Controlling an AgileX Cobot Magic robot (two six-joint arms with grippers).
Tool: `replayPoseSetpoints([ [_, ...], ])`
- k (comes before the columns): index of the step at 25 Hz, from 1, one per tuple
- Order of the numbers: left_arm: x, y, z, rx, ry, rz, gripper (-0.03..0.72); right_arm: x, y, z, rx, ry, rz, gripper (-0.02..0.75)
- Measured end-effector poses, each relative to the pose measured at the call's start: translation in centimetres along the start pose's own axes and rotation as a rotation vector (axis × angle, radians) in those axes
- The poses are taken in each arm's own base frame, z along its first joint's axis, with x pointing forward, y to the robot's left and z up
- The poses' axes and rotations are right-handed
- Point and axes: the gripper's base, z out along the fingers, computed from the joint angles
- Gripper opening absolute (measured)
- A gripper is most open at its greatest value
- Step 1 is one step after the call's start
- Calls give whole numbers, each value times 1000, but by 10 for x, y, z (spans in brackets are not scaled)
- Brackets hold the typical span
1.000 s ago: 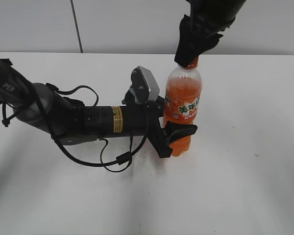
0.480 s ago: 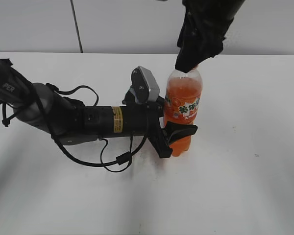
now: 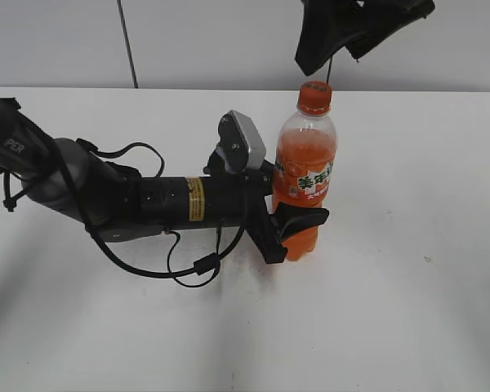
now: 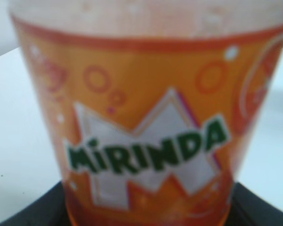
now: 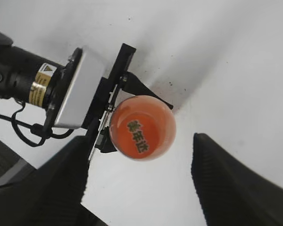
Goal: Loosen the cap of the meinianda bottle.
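Observation:
The meinianda bottle (image 3: 304, 175) stands upright on the white table, full of orange drink, with its orange cap (image 3: 314, 96) on the neck. My left gripper (image 3: 292, 229) is shut on the bottle's lower body from the left. The left wrist view is filled by the bottle's orange label (image 4: 151, 141). My right gripper (image 3: 343, 51) is open and empty, hanging above and just behind the cap, apart from it. In the right wrist view the cap (image 5: 141, 127) shows from above, between and beyond my open right fingers (image 5: 139, 188).
The left arm (image 3: 106, 196) lies low across the table's left half with a loose black cable (image 3: 188, 265) under it. The white table (image 3: 408, 286) spreads to the right and front of the bottle. A grey wall is behind.
My right gripper was closed around the cap; it has opened, let go and lifted up and away. The cap now shows fully. The bottle and left arm have not moved.

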Motion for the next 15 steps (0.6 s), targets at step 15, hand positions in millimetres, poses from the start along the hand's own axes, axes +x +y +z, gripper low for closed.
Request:
replayPoseSetpoints([
  [15,0,0,0,0,0,0,403,6,-4,39,-11,95,81,424],
])
